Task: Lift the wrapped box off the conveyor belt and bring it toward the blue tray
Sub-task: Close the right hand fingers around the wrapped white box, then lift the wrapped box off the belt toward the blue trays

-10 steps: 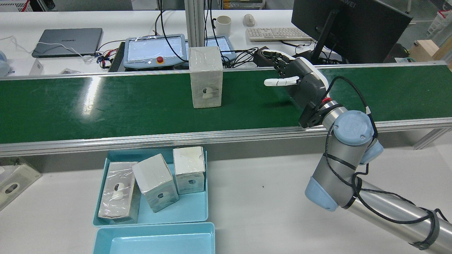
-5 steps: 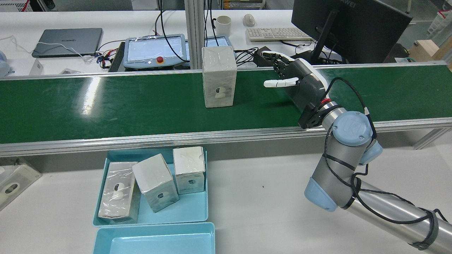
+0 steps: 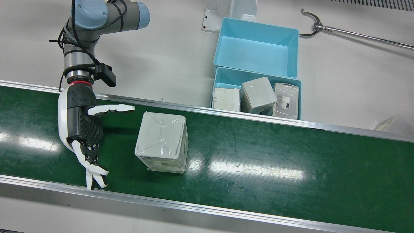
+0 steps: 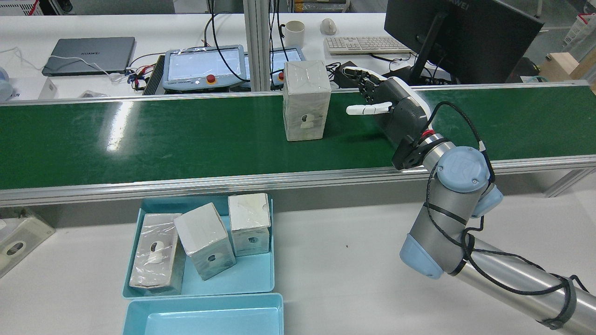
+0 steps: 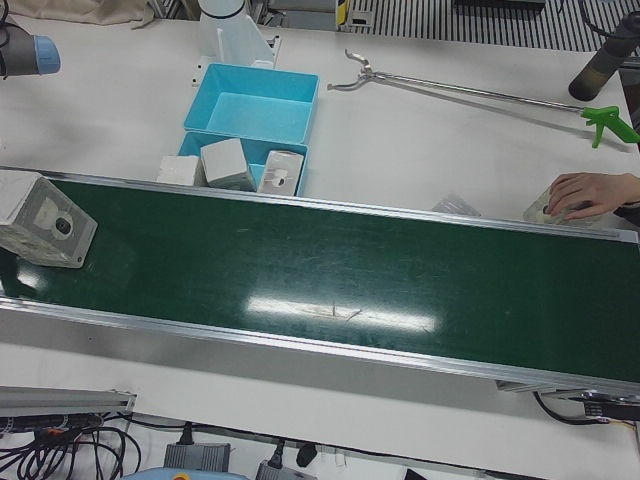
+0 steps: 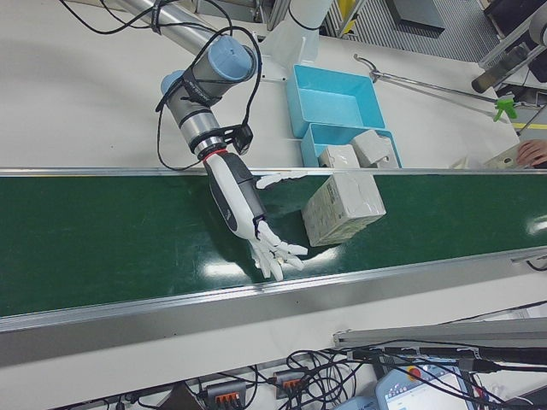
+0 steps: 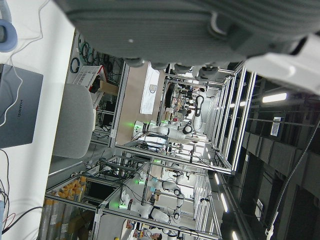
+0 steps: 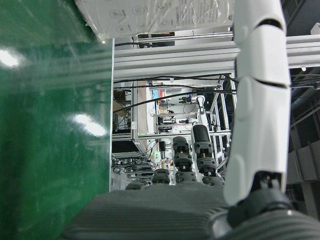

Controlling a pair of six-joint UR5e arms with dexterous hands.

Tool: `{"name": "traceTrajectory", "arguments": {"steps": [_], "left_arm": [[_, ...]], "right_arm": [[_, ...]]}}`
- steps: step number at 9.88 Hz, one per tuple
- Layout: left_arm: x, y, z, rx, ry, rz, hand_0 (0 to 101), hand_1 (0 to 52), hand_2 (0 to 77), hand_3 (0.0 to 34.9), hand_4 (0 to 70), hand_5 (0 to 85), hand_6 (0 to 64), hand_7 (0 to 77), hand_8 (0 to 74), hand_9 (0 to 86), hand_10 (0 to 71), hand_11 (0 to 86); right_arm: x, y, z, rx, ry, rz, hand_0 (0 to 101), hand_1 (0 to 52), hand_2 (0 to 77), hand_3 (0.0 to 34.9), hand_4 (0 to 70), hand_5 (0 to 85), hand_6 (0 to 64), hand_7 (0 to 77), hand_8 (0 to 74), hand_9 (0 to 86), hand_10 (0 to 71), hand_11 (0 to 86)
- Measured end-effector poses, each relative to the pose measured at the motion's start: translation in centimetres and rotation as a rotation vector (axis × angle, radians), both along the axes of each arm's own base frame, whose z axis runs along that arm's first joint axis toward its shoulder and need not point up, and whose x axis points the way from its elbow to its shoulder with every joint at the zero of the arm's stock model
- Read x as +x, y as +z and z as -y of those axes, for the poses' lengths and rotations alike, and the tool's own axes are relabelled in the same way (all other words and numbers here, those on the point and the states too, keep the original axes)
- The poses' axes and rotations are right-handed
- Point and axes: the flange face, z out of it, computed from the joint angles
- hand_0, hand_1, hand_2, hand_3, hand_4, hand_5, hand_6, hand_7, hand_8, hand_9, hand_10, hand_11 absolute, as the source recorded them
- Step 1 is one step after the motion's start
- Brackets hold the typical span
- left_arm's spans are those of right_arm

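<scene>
While the box (image 3: 161,142) stands upright on the belt (image 3: 258,161), the right hand (image 3: 84,127) waits just beside it, fingers spread, holding nothing.

Right hand (image 3: 81,126) outstretched, fingers (image 3: 93,170) spread, holding nothing

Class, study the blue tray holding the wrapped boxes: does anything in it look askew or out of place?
Yes. In the nearer blue tray, the middle box sits tilted and turned at an angle, leaning between its neighbours, while the box lying flat and the upright box sit squarer to the tray's walls. The second tray looks empty.
</scene>
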Motion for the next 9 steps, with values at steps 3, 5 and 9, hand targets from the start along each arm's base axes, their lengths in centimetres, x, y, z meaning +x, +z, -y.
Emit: {"name": "traceTrajectory", "arguments": {"steps": [3,5,9], "left_arm": [[0.0,0.0,0.0,0.0,0.0,0.0,0,0.0,1.1,0.0,0.0,1.1,0.5,0.5,0.5,0.5,0.5,0.5],[0.0,0.0,0.0,0.0,0.0,0.0,0,0.0,0.5,0.0,0.0,1.1,0.5,0.5,0.5,0.0,0.5,0.5],[0.0,0.0,0.0,0.0,0.0,0.0,0,0.0,0.5,0.0,0.0,1.1,0.5,0.5,0.5,0.5,0.5,0.5]], "right_arm": [[-0.28,-0.58,0.11,0.007,-0.01,0.005,48,15.3,11.4,0.0,11.5,22.4,7.1,5.5,1.6,3.8,0.0,0.5],[-0.49,-0.75,0.09,0.01,-0.013,0.005,48,15.3,11.4,0.0,11.5,22.4,7.1,5.5,1.6,3.8,0.0,0.5],[-1.04,-0.73,0.2,0.008,-0.019,-0.002,48,15.3,11.4,0.0,12.0,22.4,7.1,5.5,1.6,3.8,0.0,1.1]]}}
